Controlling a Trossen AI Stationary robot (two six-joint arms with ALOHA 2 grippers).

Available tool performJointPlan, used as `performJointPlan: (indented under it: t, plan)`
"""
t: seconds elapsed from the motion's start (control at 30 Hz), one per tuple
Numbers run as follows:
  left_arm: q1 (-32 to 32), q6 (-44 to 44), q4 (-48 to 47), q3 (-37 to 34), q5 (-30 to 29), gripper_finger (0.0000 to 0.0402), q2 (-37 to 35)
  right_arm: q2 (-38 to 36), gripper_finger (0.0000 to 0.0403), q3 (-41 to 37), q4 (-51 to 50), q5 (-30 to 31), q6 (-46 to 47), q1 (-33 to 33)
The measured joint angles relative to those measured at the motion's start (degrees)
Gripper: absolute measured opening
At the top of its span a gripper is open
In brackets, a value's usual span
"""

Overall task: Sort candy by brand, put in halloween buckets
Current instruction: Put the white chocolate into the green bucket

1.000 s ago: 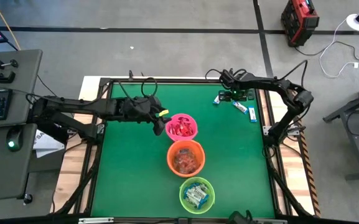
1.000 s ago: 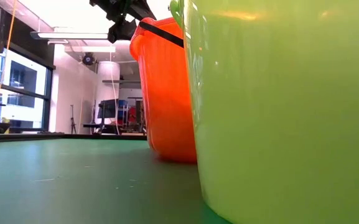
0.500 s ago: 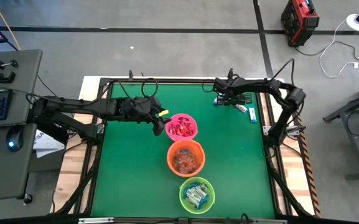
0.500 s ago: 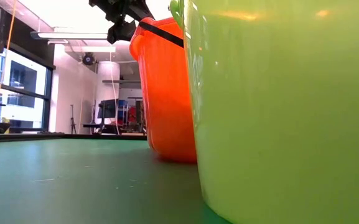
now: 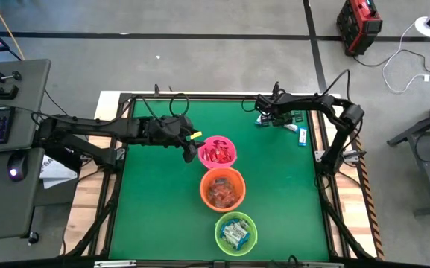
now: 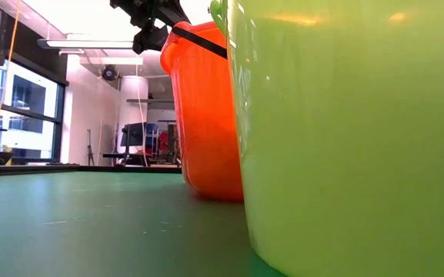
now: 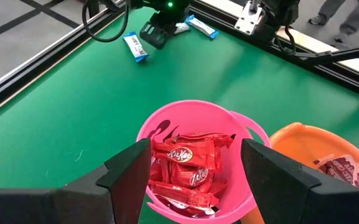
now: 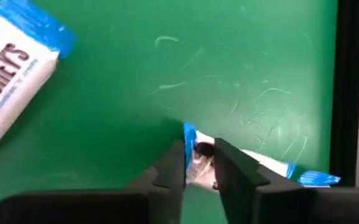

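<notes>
Nearest the table's (image 5: 147, 208) front edge stood the green bucket (image 5: 235, 231), then the orange bucket (image 5: 222, 189) and pink bucket (image 5: 217, 151). The left gripper (image 5: 197, 136) hovered spread wide beside the pink one. At the far right corner, the right gripper (image 8: 199, 163) pinched a blue-and-white candy (image 8: 198, 155).

KitKat: red packets (image 7: 190, 163) in pink bucket (image 7: 241, 186) | HERSHEY'S: blue-and-white packet (image 8: 14, 68) on the green mat
</notes>
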Motion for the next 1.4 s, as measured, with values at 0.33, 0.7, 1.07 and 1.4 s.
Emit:
performJointPlan:
  t: [0.33, 0.7, 1.07, 1.4]
  plan:
    - [0.0, 3.94, -2.01, 0.0, 0.31, 0.0239, -2.96, -3.0, 0.0005, 0.0, -4.26, 4.06, -7.92, 2.48]
    - [0.0, 6.34, -9.79, 0.07, -15.21, 0.0239, -15.63, -30.56, 0.0, 0.02, 0.08, -7.45, -26.17, 7.14]
    - [0.0, -1.66, -10.93, 0.07, -15.04, 0.0239, -14.75, -51.15, 0.0, 0.07, 13.05, -35.4, -19.28, 20.44]
    - [-0.07, 0.89, -14.35, 0.04, -9.99, 0.0239, -13.44, -47.88, 0.0, 0.11, 33.47, -30.97, 0.0, 51.92]
